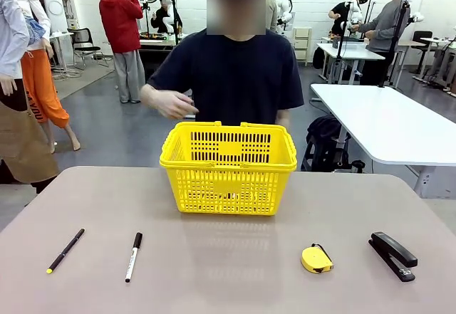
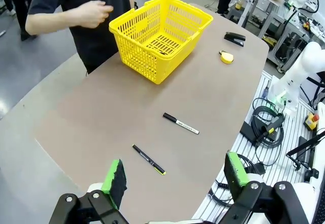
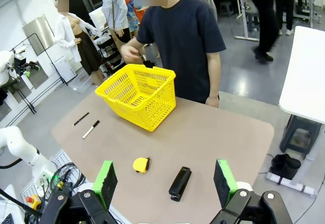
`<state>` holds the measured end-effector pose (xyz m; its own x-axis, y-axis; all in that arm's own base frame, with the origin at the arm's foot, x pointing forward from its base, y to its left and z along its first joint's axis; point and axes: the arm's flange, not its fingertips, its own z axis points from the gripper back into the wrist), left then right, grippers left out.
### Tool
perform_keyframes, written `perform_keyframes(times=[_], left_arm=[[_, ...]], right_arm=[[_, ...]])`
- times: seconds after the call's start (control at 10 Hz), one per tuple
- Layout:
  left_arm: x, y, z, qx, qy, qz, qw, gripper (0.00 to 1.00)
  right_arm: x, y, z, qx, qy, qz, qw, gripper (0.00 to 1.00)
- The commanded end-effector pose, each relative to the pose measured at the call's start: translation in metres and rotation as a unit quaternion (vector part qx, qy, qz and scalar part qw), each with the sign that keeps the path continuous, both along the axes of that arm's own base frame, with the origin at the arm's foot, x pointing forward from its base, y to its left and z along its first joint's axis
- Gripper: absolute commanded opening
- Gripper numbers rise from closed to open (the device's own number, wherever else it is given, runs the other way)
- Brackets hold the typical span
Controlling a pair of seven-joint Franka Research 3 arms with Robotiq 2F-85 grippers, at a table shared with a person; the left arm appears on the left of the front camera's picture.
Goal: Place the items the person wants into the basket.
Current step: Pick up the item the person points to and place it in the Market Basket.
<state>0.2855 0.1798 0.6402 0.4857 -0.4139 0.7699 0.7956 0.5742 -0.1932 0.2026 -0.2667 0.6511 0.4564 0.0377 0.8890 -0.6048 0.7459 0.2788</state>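
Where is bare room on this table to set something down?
Bare: middle of the table, between basket, marker and tape measure; also both sides of the basket. Crowded: pen and marker near left, tape measure and stapler near right.

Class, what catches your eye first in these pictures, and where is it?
The bright yellow basket stands at the far middle of the table, before the person in a dark T-shirt. Nearer, a pen and marker lie at left, a yellow tape measure and black stapler at right.
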Motion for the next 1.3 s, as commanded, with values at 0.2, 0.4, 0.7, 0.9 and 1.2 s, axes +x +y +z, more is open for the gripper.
perform_keyframes(times=[0.2, 0.4, 0.7, 0.9, 1.2], left_arm=[[0.0001, 0.0021, 0.0010, -0.003, -0.010, -0.010, 1.000, 1.00], [0.0001, 0.0021, 0.0010, -0.003, -0.010, -0.010, 1.000, 1.00], [0.0001, 0.0021, 0.0010, -0.003, -0.010, -0.010, 1.000, 1.00], [0.0001, 0.0021, 0.0010, -0.003, -0.010, -0.010, 1.000, 1.00], [-0.0005, -0.0002, 0.0001, 0.000, 0.000, 0.001, 1.000, 1.00]], right_arm=[[0.0015, 0.0003, 0.0012, 0.005, -0.014, 0.007, 1.000, 1.00], [0.0015, 0.0003, 0.0012, 0.005, -0.014, 0.007, 1.000, 1.00], [0.0015, 0.0003, 0.0012, 0.005, -0.014, 0.007, 1.000, 1.00], [0.0015, 0.0003, 0.0012, 0.005, -0.014, 0.007, 1.000, 1.00], [0.0015, 0.0003, 0.0012, 0.005, -0.014, 0.007, 1.000, 1.00]])
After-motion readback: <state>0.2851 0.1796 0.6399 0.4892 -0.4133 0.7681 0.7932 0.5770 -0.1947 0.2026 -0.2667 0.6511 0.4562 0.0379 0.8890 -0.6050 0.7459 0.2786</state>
